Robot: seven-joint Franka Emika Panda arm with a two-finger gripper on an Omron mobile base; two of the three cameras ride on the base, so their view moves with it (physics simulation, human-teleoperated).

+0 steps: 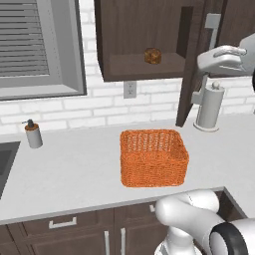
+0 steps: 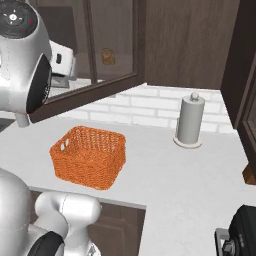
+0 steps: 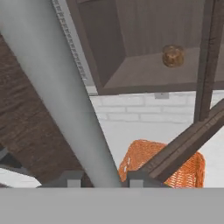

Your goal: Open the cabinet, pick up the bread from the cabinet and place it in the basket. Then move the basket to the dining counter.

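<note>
Your hand sits at the cabinet door's long silver handle, which runs between its two fingers; whether they press on it you cannot tell. Beyond the swung-out door, the bread lies on the shelf inside the cabinet, well apart from the hand. Below it the basket stands on the light bench, with a paper towel holder to its right and a soap dispenser near the sink.
</note>
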